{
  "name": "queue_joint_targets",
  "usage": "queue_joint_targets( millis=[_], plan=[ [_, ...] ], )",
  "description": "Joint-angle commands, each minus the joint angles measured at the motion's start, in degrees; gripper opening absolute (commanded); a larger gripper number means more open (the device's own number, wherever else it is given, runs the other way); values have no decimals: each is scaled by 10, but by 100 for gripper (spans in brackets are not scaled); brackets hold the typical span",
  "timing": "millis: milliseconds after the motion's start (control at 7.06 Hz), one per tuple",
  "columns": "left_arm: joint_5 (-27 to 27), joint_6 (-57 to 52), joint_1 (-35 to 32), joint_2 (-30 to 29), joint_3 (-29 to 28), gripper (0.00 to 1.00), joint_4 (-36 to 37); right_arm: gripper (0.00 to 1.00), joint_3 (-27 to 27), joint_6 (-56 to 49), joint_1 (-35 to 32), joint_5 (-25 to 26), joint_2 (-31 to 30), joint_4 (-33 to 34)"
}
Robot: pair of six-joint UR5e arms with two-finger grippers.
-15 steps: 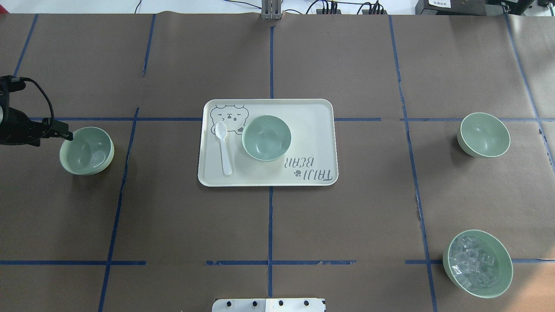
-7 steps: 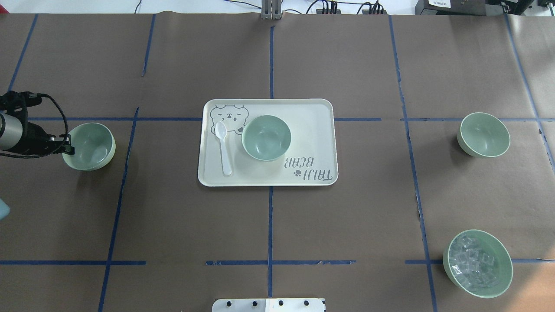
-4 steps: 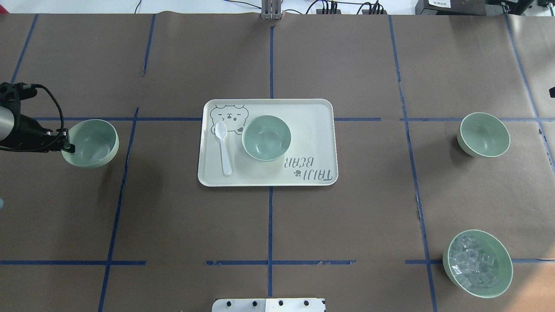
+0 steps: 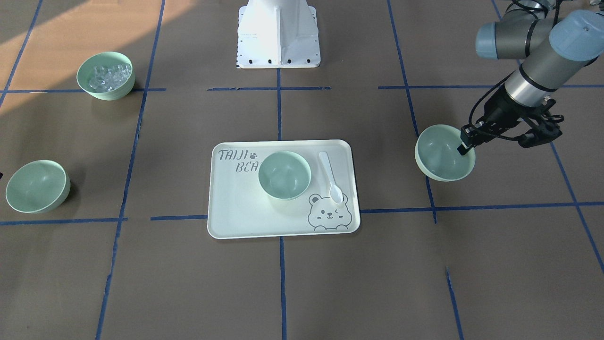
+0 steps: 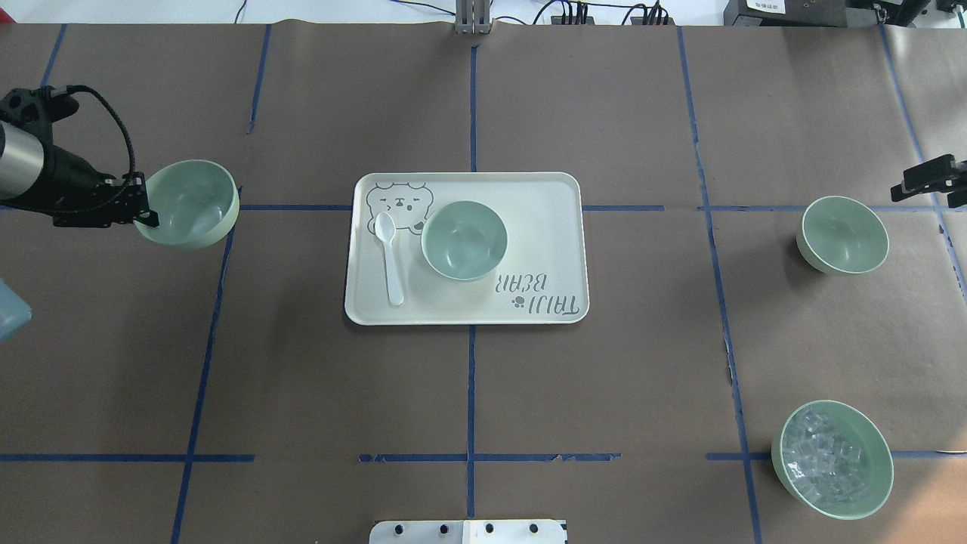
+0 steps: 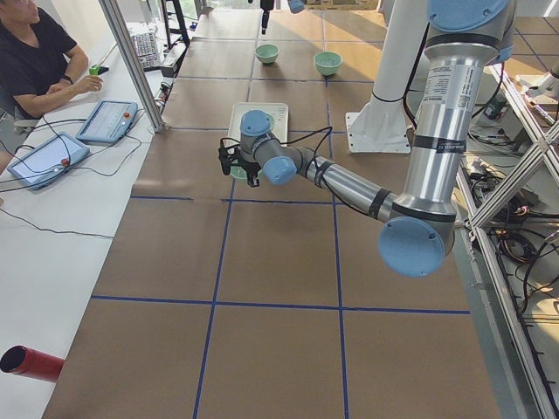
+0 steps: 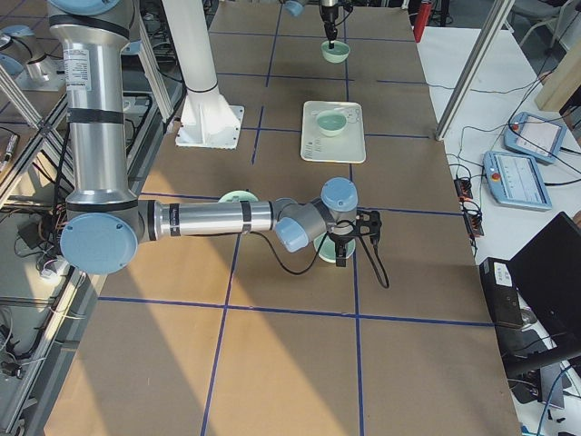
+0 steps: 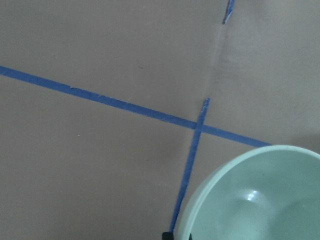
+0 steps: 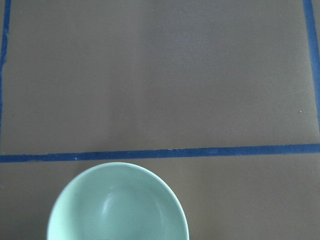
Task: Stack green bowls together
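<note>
Matte mint-green round bowl [image 5: 193,202] pinched at its rim by left hand [image 5: 145,216].

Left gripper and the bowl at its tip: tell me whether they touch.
Touching. The front-facing view shows the left gripper with its jaws pinching the rim of the bowl, one jaw inside.

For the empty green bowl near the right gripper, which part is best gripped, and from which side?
Likely the rim of the empty green bowl, from above on the right gripper's side, one finger inside, one outside: it stands upright, with rounded walls.
</note>
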State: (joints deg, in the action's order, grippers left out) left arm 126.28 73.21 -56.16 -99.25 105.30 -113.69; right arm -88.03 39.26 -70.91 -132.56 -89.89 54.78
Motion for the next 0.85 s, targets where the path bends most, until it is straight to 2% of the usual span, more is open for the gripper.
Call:
queue_joint_targets(
  millis=[0, 283, 425, 566, 708],
  plan=[
    [-2, 46, 0, -43, 3, 0, 27, 100, 62, 26, 52, 33, -2, -85],
    [-2, 49, 0, -51, 3, 0, 29, 98, 75, 26, 67, 38, -2, -99],
    [-2, 67, 2, -56, 3, 0, 29, 67, 78, 31, 68, 38, -2, -99],
    [-2, 81, 4, -61, 3, 0, 29, 5, 78, 36, 68, 37, -2, -100],
    [-3, 103, 9, -74, -3, 0, 29, 0, 76, 35, 68, 35, 1, -101]
  ],
)
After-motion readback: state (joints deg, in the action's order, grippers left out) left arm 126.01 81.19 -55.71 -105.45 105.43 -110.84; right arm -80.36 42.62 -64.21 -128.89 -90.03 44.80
